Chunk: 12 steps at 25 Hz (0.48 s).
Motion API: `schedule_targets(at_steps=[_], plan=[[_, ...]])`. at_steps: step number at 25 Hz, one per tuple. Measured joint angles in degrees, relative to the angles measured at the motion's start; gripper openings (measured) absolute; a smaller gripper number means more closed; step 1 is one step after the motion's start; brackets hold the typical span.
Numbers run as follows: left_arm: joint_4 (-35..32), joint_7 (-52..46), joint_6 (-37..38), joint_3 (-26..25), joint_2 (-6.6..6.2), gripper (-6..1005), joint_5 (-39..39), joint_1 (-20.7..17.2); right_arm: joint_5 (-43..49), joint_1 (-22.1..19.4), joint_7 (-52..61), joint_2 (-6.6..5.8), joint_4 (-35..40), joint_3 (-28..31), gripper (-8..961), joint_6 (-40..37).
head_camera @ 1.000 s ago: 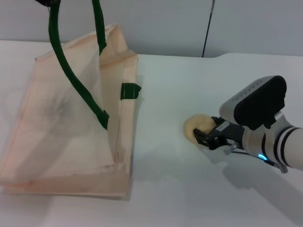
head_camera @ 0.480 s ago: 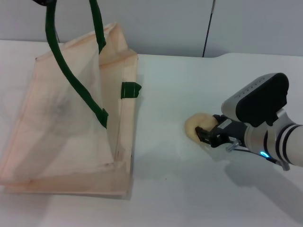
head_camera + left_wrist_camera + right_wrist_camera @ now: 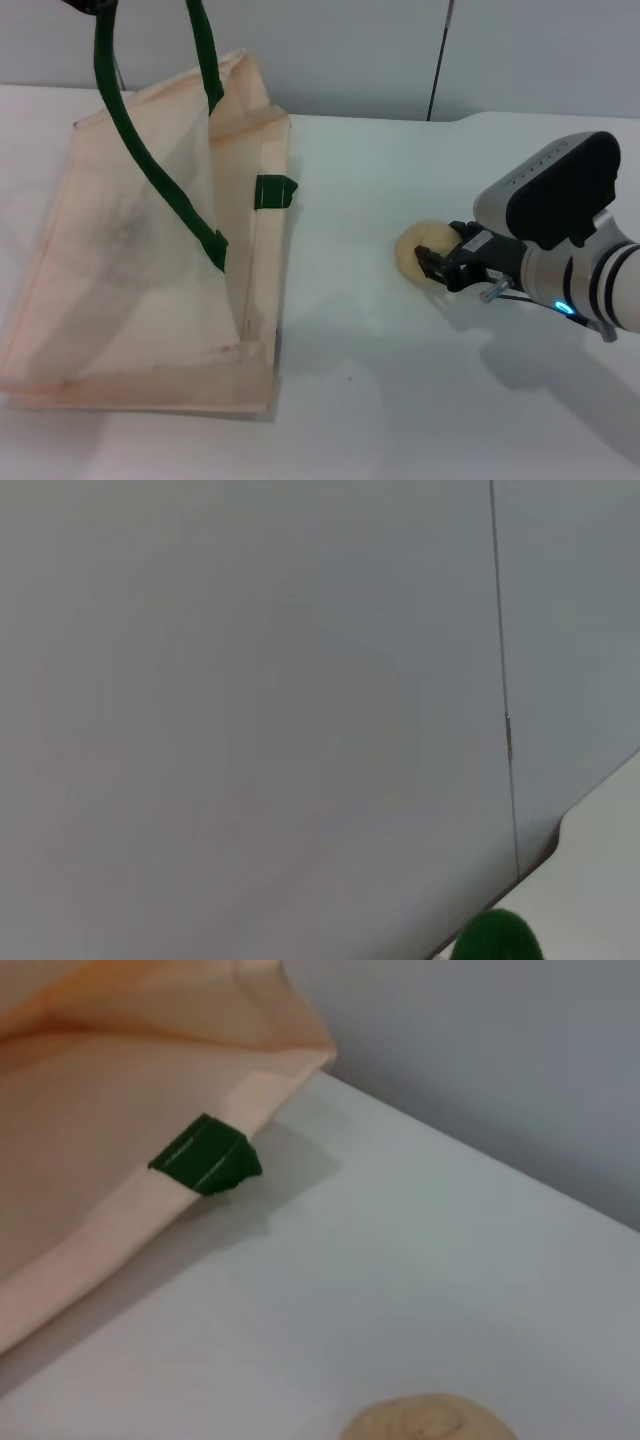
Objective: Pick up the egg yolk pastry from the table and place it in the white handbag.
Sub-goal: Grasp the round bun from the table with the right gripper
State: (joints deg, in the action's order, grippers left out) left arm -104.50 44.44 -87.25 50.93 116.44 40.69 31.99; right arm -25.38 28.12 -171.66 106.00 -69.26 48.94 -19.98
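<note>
The egg yolk pastry (image 3: 415, 247), a small pale-yellow ball, is at the right of the white table, and its top shows in the right wrist view (image 3: 430, 1422). My right gripper (image 3: 433, 264) is shut on it from the right, with dark fingers on either side. The white handbag (image 3: 130, 260), pale peach, lies at the left with its mouth pulled up. It also shows in the right wrist view (image 3: 90, 1160). My left gripper (image 3: 92, 4) at the top left edge holds its green handle (image 3: 150, 170) up. A bit of green handle (image 3: 495, 938) shows in the left wrist view.
The white table (image 3: 360, 400) runs between bag and pastry. A grey wall with a dark vertical seam (image 3: 438, 60) stands behind. A green handle tab (image 3: 275, 191) sits on the bag's right edge, also seen in the right wrist view (image 3: 205, 1155).
My right gripper and the pastry have shifted a little up and to the right together. The bag and the left arm have barely moved.
</note>
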Motion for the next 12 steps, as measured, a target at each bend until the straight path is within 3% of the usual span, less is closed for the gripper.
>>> schedule_targets(at_steps=[12], plan=[[0.01, 0.03, 0.15, -0.13, -0.08, 120, 0.00, -0.17, -0.02, -0.67, -0.08, -0.97, -1.89, 0.80, 517, 0.05]])
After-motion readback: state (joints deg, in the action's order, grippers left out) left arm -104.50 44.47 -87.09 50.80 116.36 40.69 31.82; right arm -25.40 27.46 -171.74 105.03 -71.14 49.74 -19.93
